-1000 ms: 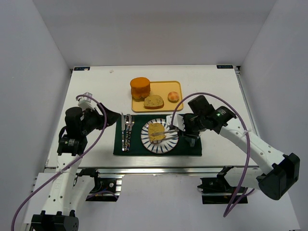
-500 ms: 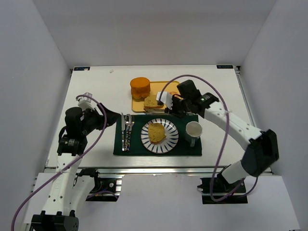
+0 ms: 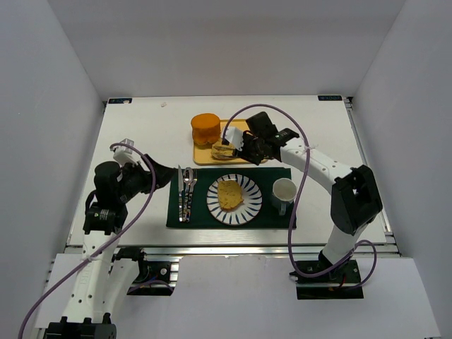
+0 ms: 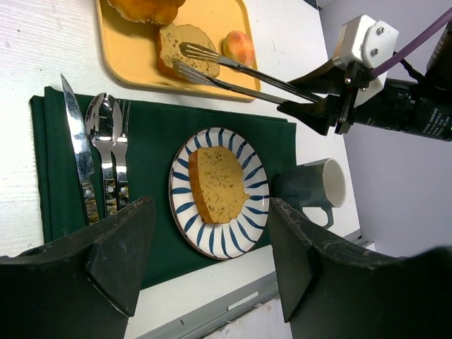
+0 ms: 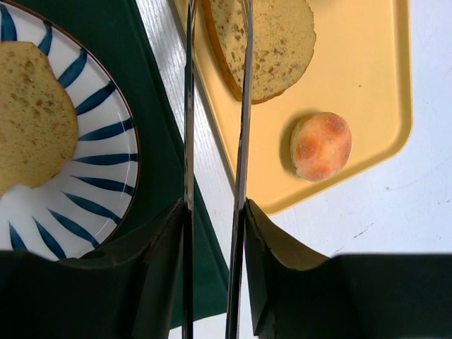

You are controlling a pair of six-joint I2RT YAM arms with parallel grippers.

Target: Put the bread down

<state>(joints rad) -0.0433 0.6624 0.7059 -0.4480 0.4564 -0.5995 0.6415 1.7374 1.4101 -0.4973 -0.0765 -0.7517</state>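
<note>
I'm fetching the second bread slice (image 5: pixel 279 39), which lies on the yellow tray (image 5: pixel 367 85). The first bread slice (image 4: pixel 215 183) already rests on the striped plate (image 4: pixel 180 212). My right tool (image 5: pixel 214 212) is clenched on the tongs (image 4: pixel 200 52), with the arm stretched out across the worktop (image 3: pixel 141 134). The tong tips are spread over that slice, and I can't tell if they touch it. Next, I reckon, comes a gentle squeeze, a lift, then a carry to the plate. The left tool (image 4: pixel 212 261) hangs released near the cutlery (image 4: pixel 106 155).
</note>
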